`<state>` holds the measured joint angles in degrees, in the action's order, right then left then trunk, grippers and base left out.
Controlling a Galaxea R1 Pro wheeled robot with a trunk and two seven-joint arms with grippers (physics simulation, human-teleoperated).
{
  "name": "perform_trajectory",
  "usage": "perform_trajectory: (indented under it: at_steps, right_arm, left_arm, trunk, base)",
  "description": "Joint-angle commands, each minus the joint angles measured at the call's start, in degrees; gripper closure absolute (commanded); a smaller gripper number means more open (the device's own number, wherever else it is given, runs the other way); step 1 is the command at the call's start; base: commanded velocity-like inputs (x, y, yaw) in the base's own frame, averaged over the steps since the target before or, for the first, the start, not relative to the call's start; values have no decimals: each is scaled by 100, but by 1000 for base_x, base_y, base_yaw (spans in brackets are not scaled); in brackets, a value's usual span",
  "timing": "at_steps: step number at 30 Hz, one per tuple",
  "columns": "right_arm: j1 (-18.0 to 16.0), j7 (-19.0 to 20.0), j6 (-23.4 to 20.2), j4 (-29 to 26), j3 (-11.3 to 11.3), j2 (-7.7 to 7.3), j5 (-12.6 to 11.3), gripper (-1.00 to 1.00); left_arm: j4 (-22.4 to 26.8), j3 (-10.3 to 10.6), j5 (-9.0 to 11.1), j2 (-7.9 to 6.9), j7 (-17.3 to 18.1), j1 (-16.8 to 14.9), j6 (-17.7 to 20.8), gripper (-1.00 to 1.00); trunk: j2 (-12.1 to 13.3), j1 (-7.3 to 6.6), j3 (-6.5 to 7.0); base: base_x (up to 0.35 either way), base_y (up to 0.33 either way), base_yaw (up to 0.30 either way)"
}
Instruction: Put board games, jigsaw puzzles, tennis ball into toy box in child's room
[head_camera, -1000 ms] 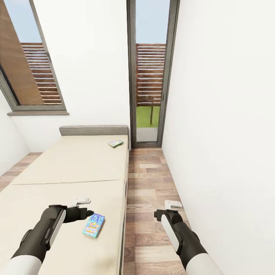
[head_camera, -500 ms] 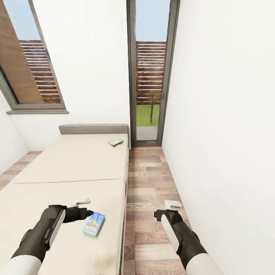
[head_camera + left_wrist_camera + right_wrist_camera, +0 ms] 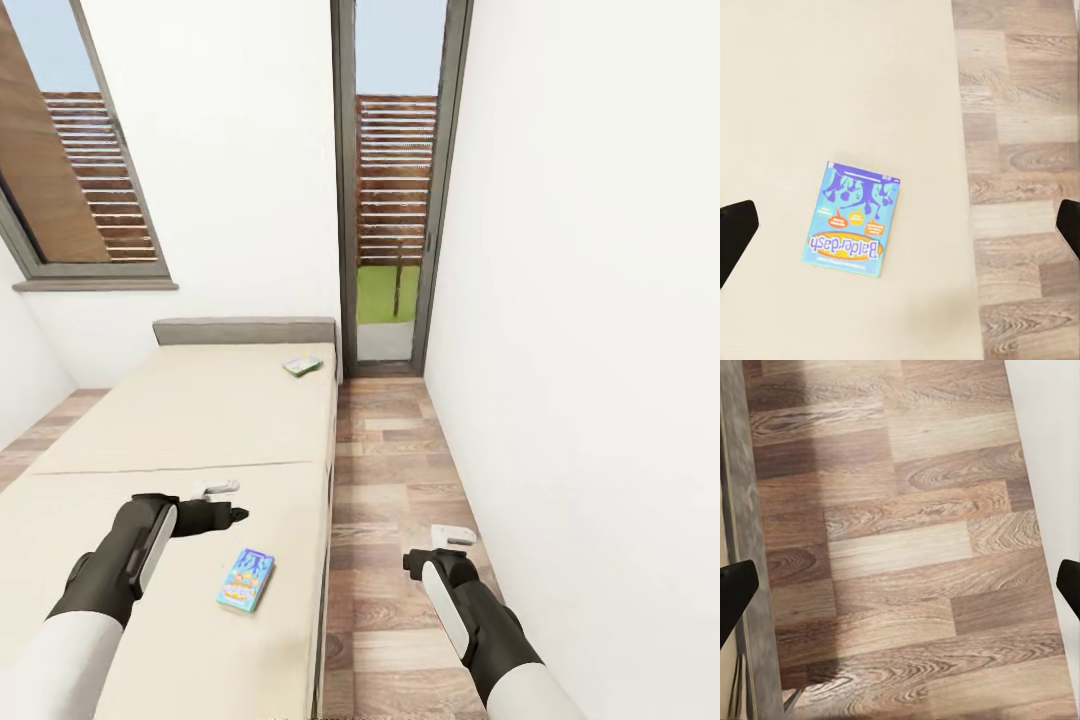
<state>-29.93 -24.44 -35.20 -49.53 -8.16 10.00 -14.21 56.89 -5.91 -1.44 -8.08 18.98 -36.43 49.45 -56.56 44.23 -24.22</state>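
Left gripper (image 3: 222,503) up over the bed (image 3: 180,430), fingers spread wide with nothing in them, just above a blue board game (image 3: 246,579) lying flat near the bed's edge. Right gripper (image 3: 440,550) over the wood floor (image 3: 390,470), fingers wide apart too. Second board game (image 3: 302,365) far up by the grey headboard (image 3: 245,331).

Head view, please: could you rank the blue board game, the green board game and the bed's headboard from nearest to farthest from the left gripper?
1. Blue board game: on the mattress, just right of the left gripper, towards the robot.
2. Green board game: far up the bed, near its right edge.
3. Headboard: behind it, at the wall.
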Motion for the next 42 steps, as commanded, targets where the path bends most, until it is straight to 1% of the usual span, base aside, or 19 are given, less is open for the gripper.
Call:
perform_trajectory:
  at_steps: [1,3,6,8,11,13,14,16,21,24,26,28,31,33,38,42]
  right_arm:
    - [-4,-52,-13,-5,-10,0,-55,-100]
    - [-4,-52,-13,-5,-10,0,-55,-100]
    - [-4,-52,-19,-4,-10,0,-56,-100]
    - [-4,-52,-21,-4,-10,0,-56,-100]
    - [-4,-52,-22,-4,-10,0,-56,-100]
    - [-4,-52,-22,-4,-10,0,-56,-100]
    - [-4,-52,-22,-4,-10,0,-56,-100]
    - [-4,-52,-22,-4,-10,0,-56,-100]
    - [-4,-50,-29,-4,-10,0,-56,-100]
    - [-4,-48,-32,-4,-10,0,-56,-100]
    - [-4,-46,-35,-2,-10,0,-56,-100]
    - [-8,-48,-40,2,-10,0,-56,-100]
    - [-10,-47,-48,3,-10,0,-56,-100]
    - [-12,-45,-58,4,-10,0,-56,-100]
    - [-13,-44,-73,5,-10,0,-62,-100]
    - [-13,-44,-93,5,-10,0,-64,-100]
  left_arm:
    - [-75,-9,-23,5,2,-137,35,-100]
    - [-153,-8,-26,10,-47,-263,39,-100]
    - [-383,-7,-25,2,-265,-617,41,-100]
    - [-511,-7,-22,-10,-366,-758,38,-100]
    - [-926,-7,-20,-33,-516,-1126,0,-100]
    - [-1106,-7,-21,-37,-545,-1277,-23,-100]
    - [-1289,-7,-23,-40,-564,-1419,-39,-100]
    - [-1468,-7,-26,-41,-577,-1556,-52,-100]
    - [-2110,-7,-38,-44,-610,-2080,-174,-100]
    - [-2374,-7,-50,-36,-660,-2294,-273,-100]
    - [-2493,-9,-69,-26,-743,-2381,-339,-100]
    - [-2638,-12,-99,-6,-956,-2469,-472,-100]
    - [-2731,-17,-112,9,-1209,-2515,-610,-100]
    - [-2818,-17,-116,45,-1428,-2543,-747,-100]
    - [-2873,-10,-125,182,-1549,-2558,-844,-100]
    - [-2893,-1,-122,225,-1573,-2561,-1010,-100]
  trunk:
    - [-5,0,-17]
    - [-5,0,-35]
    - [-5,0,-63]
    - [-5,0,-82]
    - [-5,0,-110]
    - [-5,0,-128]
    - [-5,0,-138]
    - [-5,0,-156]
    - [-5,0,-203]
    - [-5,0,-231]
    - [-5,0,-250]
    - [-5,0,-268]
    - [-5,0,-296]
    - [-5,0,-315]
    - [-5,0,-362]
    - [-5,0,-399]
  base:
    - [0,0,0]
    - [0,0,0]
    - [0,0,0]
    - [0,0,0]
    - [0,0,0]
    - [0,0,0]
    - [0,0,0]
    - [0,0,0]
    - [0,0,0]
    - [0,0,0]
    - [0,0,0]
    - [0,0,0]
    - [0,0,0]
    - [0,0,0]
    - [0,0,0]
    - [0,0,0]
